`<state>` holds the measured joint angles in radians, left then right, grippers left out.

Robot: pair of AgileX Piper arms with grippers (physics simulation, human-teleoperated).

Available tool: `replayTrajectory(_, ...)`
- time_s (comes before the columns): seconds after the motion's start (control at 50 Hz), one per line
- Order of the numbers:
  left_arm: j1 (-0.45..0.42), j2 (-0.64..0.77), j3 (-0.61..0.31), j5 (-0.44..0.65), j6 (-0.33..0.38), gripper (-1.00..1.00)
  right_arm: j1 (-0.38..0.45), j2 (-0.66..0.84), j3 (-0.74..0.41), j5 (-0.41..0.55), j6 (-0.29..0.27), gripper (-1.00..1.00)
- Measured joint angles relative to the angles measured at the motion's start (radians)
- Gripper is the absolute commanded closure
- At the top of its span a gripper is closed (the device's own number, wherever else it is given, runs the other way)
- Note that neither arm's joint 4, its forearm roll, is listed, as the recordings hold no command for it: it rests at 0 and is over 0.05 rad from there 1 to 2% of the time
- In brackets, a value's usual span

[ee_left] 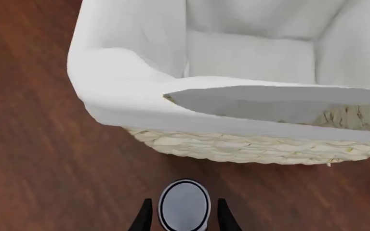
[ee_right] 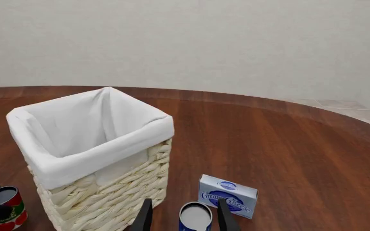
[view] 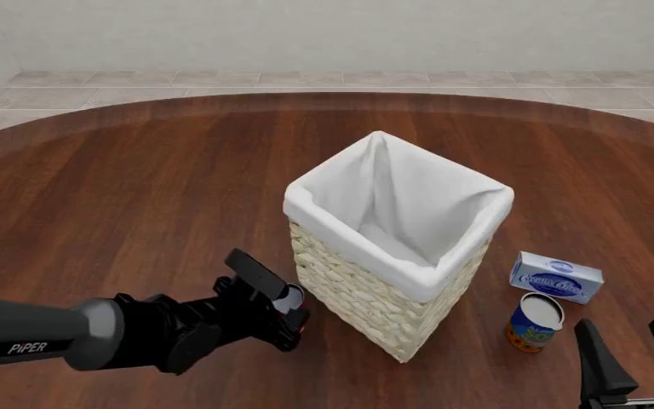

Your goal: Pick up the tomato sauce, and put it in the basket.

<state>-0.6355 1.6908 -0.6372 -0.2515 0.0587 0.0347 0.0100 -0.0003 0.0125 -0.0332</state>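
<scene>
Front view: left gripper (view: 289, 308) open around the tomato sauce (view: 289, 300) — can upright, on the table just beside the basket (view: 361, 285) wall on its left, below the cloth rim. The basket mouth lies up and to the right of the can, so I judge closing on the can comes first, then a lift. Right gripper (view: 633, 348) — fingers apart, holding nothing, near the blue-labelled can (view: 533, 322).

Item: hidden and cropped portions, all three views.

You see only the tomato sauce (view: 289, 298) top in the front view; the left gripper (view: 268, 300) covers its label. The basket (ee_left: 249, 149) runs off the left wrist frame (right side and far rim lost). The right gripper (view: 633, 358) is cut by the front view's lower edge. Lettering on the box (ee_right: 229, 196) is too small for you to read.
</scene>
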Motion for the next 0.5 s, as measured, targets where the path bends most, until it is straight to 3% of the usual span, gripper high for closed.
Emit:
replayTrajectory(0.26,-0.003,0.033,0.001,-0.021,-0.009,-1.00,0.000,0.011,0.000,-0.010,-0.001,-1.00)
replayTrajectory(0.28,-0.003,0.035,0.001,-0.022,-0.010,1.00,0.000,0.011,0.000,-0.011,-0.001,-1.00)
replayTrajectory(0.5,-0.014,0.032,0.006,-0.024,-0.024,1.00,0.000,0.013,0.000,-0.013,-0.002,-1.00)
